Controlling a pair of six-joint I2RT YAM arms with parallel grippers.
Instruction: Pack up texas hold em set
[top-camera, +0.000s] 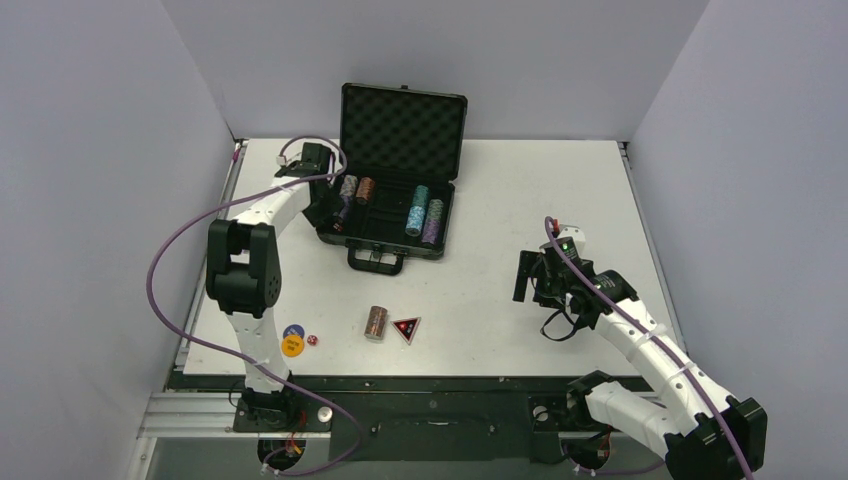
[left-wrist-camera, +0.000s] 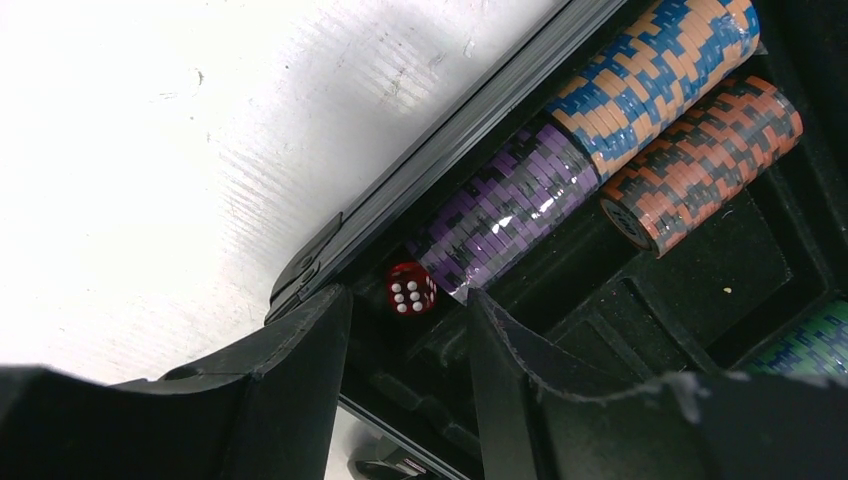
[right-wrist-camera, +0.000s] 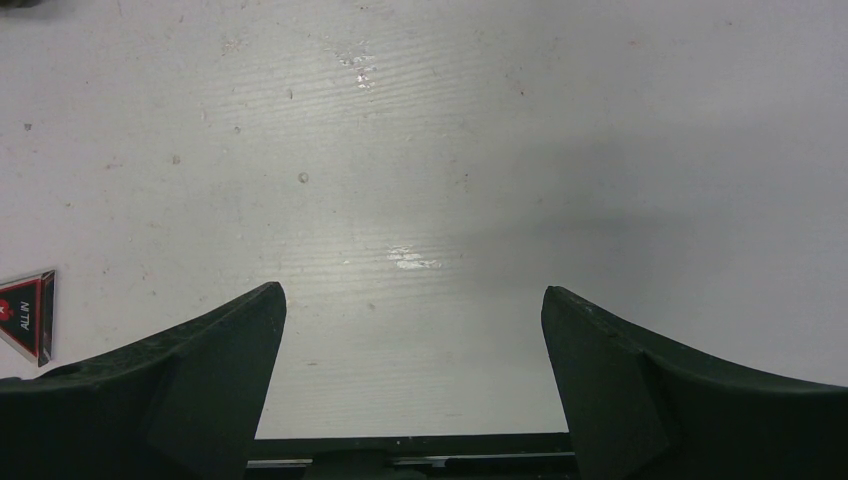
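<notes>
The packing is looking well under way but not finished: the open briefcase is sitting by the middle of the worktop's far edge with several chip stacks lying in its slots, and a red die is resting in the tray against the purple stack. Waiting outside it, near the near edge left of centre, are a brown stack, the black-red triangle, a blue disc, a yellow disc and a second die — and the lid is standing open. The left gripper is hanging over the case's left end, its fingers parted with the red die lying just beyond the tips, seemingly ungripped. The right gripper is hovering toward the right edge, spread wide and holding nothing.
</notes>
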